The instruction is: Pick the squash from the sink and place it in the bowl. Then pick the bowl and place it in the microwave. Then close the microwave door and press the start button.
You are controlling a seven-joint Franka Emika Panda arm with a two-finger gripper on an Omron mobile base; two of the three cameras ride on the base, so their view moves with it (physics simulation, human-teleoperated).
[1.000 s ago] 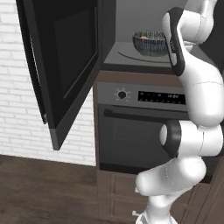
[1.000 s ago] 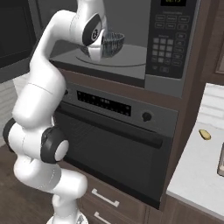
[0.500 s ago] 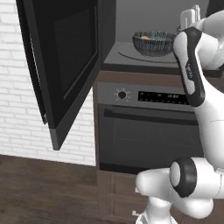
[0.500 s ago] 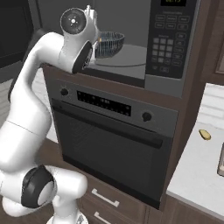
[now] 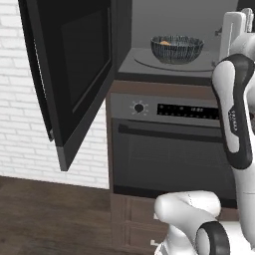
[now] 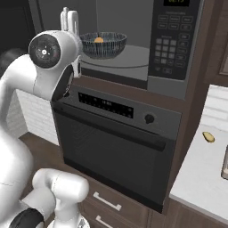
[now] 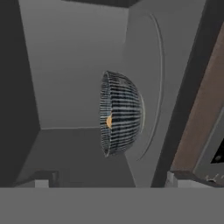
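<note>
- Looking nearest first, you see the oven [image 5: 169,149] with its knob and dark display strip below the microwave; it plays no part in the job.
- Out to the right on the table [image 6: 209,164] lies a small yellowish item [image 6: 208,137], well apart from everything you need.
- Swung out to the left, the microwave door [image 5: 69,79] stands wide open, its black window panel facing into the room. Closing it is not yet done.
- Just in front of the cavity mouth, you find the end effector [image 6: 70,20] raised and pointing in towards the opening. Its fingers [image 6: 66,18] are spread wide with nothing between them, and they touch nothing, so it holds nothing.
- Inside the microwave [image 6: 133,44], the bowl [image 5: 177,48] sits upright on the round glass turntable [image 5: 149,59], roughly centred on it.
- In the bowl you can make out an orange patch, the squash [image 6: 99,39], resting at the bottom. The hand view shows the same orange spot at the bowl's rim, with that view rolled onto its side.
- Judging from this, you have the squash in the bowl and the bowl in the microwave: the first two steps look finished.
- On the right of the cavity sits the keypad panel [image 6: 171,40]; the start button on it is too small to pick out.
- What remains for you is shutting the door and then pressing start.
</note>
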